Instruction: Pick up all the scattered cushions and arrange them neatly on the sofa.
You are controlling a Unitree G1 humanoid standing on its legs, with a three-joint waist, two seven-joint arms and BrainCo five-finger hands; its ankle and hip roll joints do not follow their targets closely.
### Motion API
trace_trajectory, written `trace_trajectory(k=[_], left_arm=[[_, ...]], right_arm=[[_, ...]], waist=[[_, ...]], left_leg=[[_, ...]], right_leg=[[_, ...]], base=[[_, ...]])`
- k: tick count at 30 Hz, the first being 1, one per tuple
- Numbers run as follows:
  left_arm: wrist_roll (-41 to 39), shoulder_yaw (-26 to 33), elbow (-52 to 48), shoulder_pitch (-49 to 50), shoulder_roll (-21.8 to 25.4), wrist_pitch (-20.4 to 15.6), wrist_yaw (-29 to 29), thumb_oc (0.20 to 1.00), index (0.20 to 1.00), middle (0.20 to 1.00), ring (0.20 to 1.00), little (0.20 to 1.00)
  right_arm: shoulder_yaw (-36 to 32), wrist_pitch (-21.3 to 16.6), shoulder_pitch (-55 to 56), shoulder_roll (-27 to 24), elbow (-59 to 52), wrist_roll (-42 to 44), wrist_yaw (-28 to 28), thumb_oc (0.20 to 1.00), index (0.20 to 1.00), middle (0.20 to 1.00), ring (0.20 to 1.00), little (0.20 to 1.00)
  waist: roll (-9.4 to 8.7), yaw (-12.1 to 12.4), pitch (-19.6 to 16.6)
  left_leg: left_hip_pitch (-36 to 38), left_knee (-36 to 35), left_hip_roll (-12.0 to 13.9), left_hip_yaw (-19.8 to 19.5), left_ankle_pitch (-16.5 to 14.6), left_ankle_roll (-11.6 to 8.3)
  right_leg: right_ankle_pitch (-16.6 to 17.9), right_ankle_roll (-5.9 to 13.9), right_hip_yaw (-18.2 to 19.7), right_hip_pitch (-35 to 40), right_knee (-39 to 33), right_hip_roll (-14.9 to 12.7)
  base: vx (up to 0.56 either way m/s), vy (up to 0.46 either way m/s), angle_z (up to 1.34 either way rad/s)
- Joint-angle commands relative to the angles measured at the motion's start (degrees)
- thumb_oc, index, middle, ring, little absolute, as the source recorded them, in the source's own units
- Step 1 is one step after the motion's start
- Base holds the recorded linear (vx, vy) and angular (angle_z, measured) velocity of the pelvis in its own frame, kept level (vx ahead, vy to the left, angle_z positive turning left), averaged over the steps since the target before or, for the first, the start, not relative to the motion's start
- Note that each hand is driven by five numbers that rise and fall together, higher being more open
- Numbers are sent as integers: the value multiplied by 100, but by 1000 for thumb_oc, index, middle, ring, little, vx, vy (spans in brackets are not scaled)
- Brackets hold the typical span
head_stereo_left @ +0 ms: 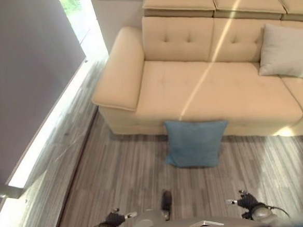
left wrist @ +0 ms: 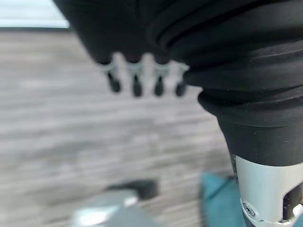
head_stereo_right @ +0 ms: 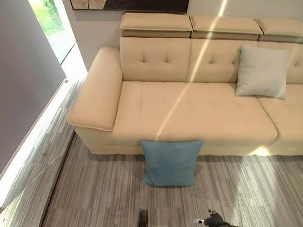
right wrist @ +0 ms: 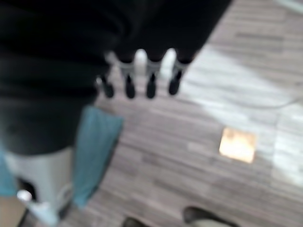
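Note:
A blue cushion [head_stereo_left: 195, 141] stands on the wood floor, leaning against the front of the beige sofa [head_stereo_left: 217, 88]. A light grey cushion [head_stereo_right: 262, 71] rests upright against the sofa's backrest, to the right. My left hand [left wrist: 136, 82] hangs over the floor with straight fingers and holds nothing. My right hand [right wrist: 150, 81] hangs the same way, empty. Past the right hand a teal cushion [right wrist: 94, 151] lies on the floor. A teal edge [left wrist: 218, 201] also shows beyond my left hand. Both hands are well short of the blue cushion.
A grey wall and a bright floor-level window strip [head_stereo_left: 44, 147] run along the left. A dark picture [head_stereo_right: 133, 0] hangs above the sofa. A small tan square [right wrist: 236, 144] lies on the floor by my right hand. Open floor lies between me and the sofa.

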Motion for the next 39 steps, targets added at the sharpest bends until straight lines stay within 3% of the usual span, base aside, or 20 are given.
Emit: trace_trajectory(k=[1, 3, 6, 8, 11, 16, 19, 24, 26, 28, 31, 32, 34, 36, 39], left_arm=[[16, -33, 13, -112, 18, -55, -13, 1000, 1000, 1000, 1000, 1000], [-12, -21, 11, -160, 74, -61, -1, 1000, 1000, 1000, 1000, 1000], [-21, 2, 57, -198, 74, -75, 2, 1000, 1000, 1000, 1000, 1000], [-8, 20, 104, -215, 104, -101, 8, 1000, 1000, 1000, 1000, 1000], [67, 23, 158, -149, 102, -112, 33, 1000, 1000, 1000, 1000, 1000], [114, -59, 166, -113, 37, -109, 16, 1000, 1000, 1000, 1000, 1000], [67, -203, 53, -227, -20, -115, -7, 1000, 1000, 1000, 1000, 1000], [24, -307, -15, -316, -46, -104, -27, 1000, 1000, 1000, 1000, 1000], [69, -345, -20, -294, -73, -101, -33, 1000, 1000, 1000, 1000, 1000], [118, -378, -20, -280, -95, -90, -52, 1000, 1000, 1000, 1000, 1000], [162, -408, -30, -283, -98, -79, -82, 1000, 1000, 1000, 1000, 1000], [136, -387, -51, -262, -90, -93, -89, 1000, 1000, 1000, 1000, 1000], [110, -320, -33, -237, -51, -82, -83, 1000, 1000, 1000, 1000, 1000], [-1, -216, -57, -266, 45, -58, -63, 1000, 1000, 1000, 1000, 1000], [-4, -189, -76, -303, 128, -74, -45, 1000, 1000, 1000, 1000, 1000]], right_arm=[[-22, -88, -243, -239, -341, -71, -23, 1000, 1000, 1000, 1000, 1000], [-23, -85, -333, -228, -380, -131, -39, 1000, 1000, 1000, 1000, 1000], [-32, -52, -444, -235, -391, -199, -61, 1000, 1000, 1000, 1000, 1000], [5, -18, -483, -254, -417, -304, -72, 1000, 1000, 1000, 1000, 1000], [28, -10, -421, -241, -381, -327, -47, 1000, 1000, 1000, 1000, 1000], [38, -46, -392, -299, -420, -268, -47, 1000, 1000, 1000, 1000, 1000], [51, -103, -326, -364, -412, -147, -40, 1000, 1000, 1000, 1000, 1000], [-12, -133, -261, -439, -371, -67, -90, 1000, 1000, 1000, 1000, 1000], [-31, -134, -214, -475, -347, -24, -88, 1000, 1000, 1000, 1000, 1000], [-45, -145, -204, -460, -309, 24, -76, 1000, 1000, 1000, 1000, 1000], [-27, -117, -199, -442, -294, 44, -68, 1000, 1000, 1000, 1000, 1000], [-20, -108, -234, -410, -353, 42, -36, 1000, 1000, 1000, 1000, 1000], [-24, -114, -237, -340, -479, 23, -19, 1000, 1000, 1000, 1000, 1000], [47, -101, -334, -310, -576, -41, -29, 1000, 1000, 1000, 1000, 1000], [47, -120, -386, -275, -669, -10, -48, 1000, 1000, 1000, 1000, 1000]], waist=[[73, 120, 144], [184, 130, 134], [236, 92, 183], [178, 24, 249], [50, 33, 160], [65, -18, 67], [148, -103, 76], [38, -169, 229], [14, -223, 284], [36, -227, 269], [78, -206, 273], [86, -133, 262], [104, -95, 252], [109, -37, 428], [158, -56, 483]], left_leg=[[66, 806, 200, -37, -926, -263], [242, 645, 386, -8, -1008, -284], [357, 597, 533, 25, -1106, -347], [444, 653, 593, 30, -1212, -432], [537, 618, 656, 40, -1255, -534], [604, 403, 904, -43, -1102, -702], [532, 246, 1202, -236, -834, -921], [96, 898, 1260, -104, -867, -1002], [39, 1186, 1285, 276, -978, -938], [0, 1144, 1041, 359, -1089, -806], [-266, 1068, 703, 598, -1018, -714], [-333, 1069, 557, 437, -1005, -687], [-241, 1024, 471, 309, -1080, -519], [-153, 1131, 462, 354, -1197, -332], [-39, 1143, 485, 300, -1306, -250]], right_leg=[[1428, 202, -50, -391, -263, -18], [1420, 138, -492, -526, -770, -483], [1678, 205, -611, -739, -1256, -829], [1872, 312, -505, -820, -1478, -982], [1930, 343, -472, -597, -1779, -958], [1805, 243, -447, -429, -1822, -740], [1454, -26, -524, -320, -1812, -369], [1391, -163, -664, -245, -1836, -323], [1316, -217, -768, -178, -1812, -336], [1309, -194, -773, -126, -1839, -323], [1298, -153, -792, -124, -1842, -301], [1215, -118, -643, -140, -1722, -259], [1137, 19, -587, -246, -1122, -344], [1451, 232, -477, -717, -158, -475], [1522, 237, -358, -1058, 208, -503]], base=[[99, -33, -10], [116, -149, -17], [80, -173, -20], [92, -268, -7], [87, -249, 1], [48, -256, 7], [-2, -320, 30], [-25, -168, 29], [29, -68, 35], [91, 25, 60], [122, 99, 20], [226, 241, -15], [226, 261, -63], [86, 158, -62], [57, 42, -35]])
